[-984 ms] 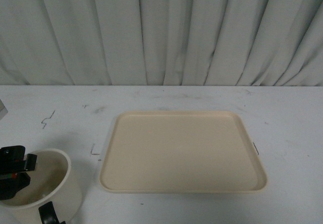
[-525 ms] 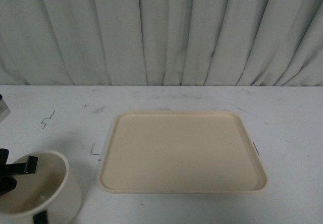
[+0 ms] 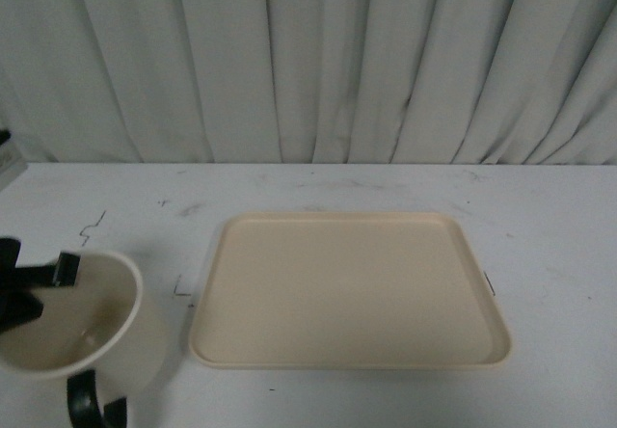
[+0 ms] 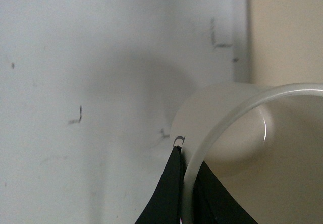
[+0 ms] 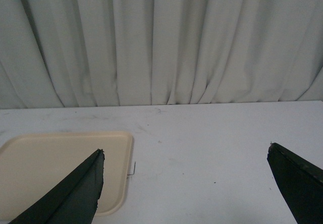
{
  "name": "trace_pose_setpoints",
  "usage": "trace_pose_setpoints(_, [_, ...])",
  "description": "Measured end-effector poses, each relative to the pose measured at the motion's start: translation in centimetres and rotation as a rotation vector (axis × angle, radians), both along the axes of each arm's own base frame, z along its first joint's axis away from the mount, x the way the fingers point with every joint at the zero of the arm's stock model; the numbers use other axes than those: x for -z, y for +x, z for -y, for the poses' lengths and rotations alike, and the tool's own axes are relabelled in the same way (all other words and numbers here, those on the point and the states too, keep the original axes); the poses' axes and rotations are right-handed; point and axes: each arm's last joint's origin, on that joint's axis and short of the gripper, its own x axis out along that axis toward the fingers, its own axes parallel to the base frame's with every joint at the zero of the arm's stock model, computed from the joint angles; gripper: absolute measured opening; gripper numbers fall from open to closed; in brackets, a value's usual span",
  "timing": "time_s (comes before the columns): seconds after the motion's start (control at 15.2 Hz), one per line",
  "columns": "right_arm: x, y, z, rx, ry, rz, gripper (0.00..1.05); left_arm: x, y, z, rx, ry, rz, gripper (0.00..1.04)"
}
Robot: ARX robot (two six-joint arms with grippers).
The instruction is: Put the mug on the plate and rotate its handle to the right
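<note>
Grip: left hand point(image 4: 187, 183) pinches the mug point(image 4: 202, 113) by its rim, one finger inside, one outside. Mug is at the worktop's point(image 3: 540, 216) front-left corner, handle point(image 3: 85, 404) toward the front edge, near the plate's point(image 3: 347, 293) left rim but off it. Plate lies mid-worktop. The right hand point(image 5: 184, 183) is spread wide, gripping nothing, above the worktop's right side.

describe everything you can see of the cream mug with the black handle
The cream-white enamel-looking mug is a glossy cylinder with a rounded rim, empty inside. Its black loop handle points toward the robot. The left gripper pinches the rim, one finger inside, one outside. The mug looks tilted, perhaps lifted off the white table, left of the beige rectangular plate and not on it. Part of a dark, curved drawing shows on the mug's outside, by the fingertip.
</note>
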Motion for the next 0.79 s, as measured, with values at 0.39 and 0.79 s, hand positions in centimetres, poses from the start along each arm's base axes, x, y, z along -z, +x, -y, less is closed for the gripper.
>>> trace_pose_setpoints(0.39, [0.0,0.0,0.0,0.000,0.000,0.000,0.98,-0.8,9.6,17.6,0.431,-0.019,0.034,0.03])
trace_pose_setpoints(0.79, [0.0,0.0,0.0,0.000,0.000,0.000,0.98,1.9,10.2,17.4,0.414,0.000,-0.038,0.20])
